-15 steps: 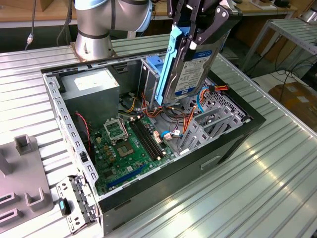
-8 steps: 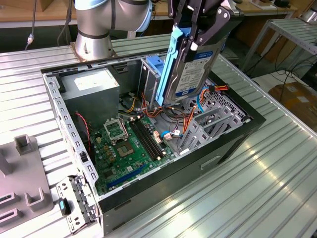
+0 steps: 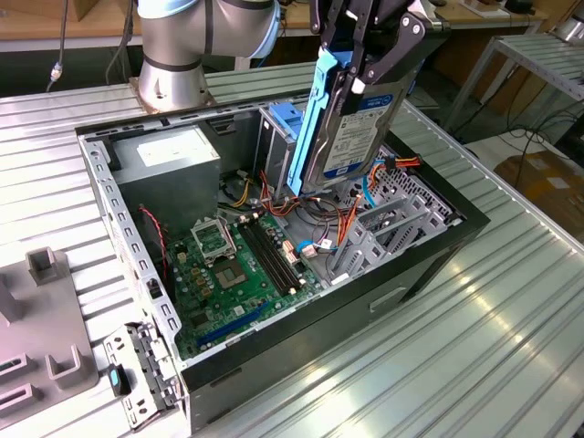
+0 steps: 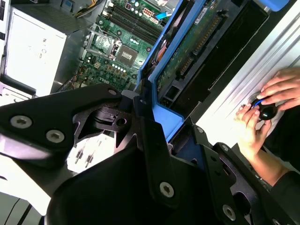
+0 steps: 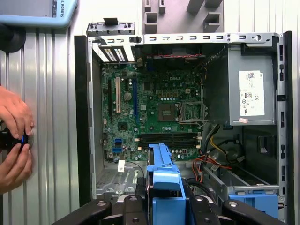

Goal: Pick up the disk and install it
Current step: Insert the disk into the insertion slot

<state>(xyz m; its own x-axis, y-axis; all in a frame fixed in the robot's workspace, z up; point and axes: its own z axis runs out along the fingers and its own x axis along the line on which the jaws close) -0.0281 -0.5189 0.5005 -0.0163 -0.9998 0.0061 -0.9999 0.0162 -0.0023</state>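
My gripper (image 3: 362, 75) is shut on the disk (image 3: 351, 132) and holds it on edge in the air above the open computer case (image 3: 429, 265). The disk has a dark body, a white label with a blue band and blue side rails. It hangs just beside the metal drive cage (image 3: 274, 151) with its blue latch, over the bundle of cables. In the second wrist view the disk's green underside (image 4: 197, 40) and a blue rail run away from the gripper (image 4: 176, 140). In the first wrist view the blue rail (image 5: 164, 183) sits between the black fingers (image 5: 136, 208).
Inside the case lie the green motherboard (image 3: 237, 265), the grey power-supply box (image 3: 173, 155) and orange and red cables (image 3: 342, 224). A person's hands (image 5: 14, 136) work a small black device on the ribbed metal table (image 3: 474, 347). Grey fixtures (image 3: 46, 319) stand at the exterior view's left.
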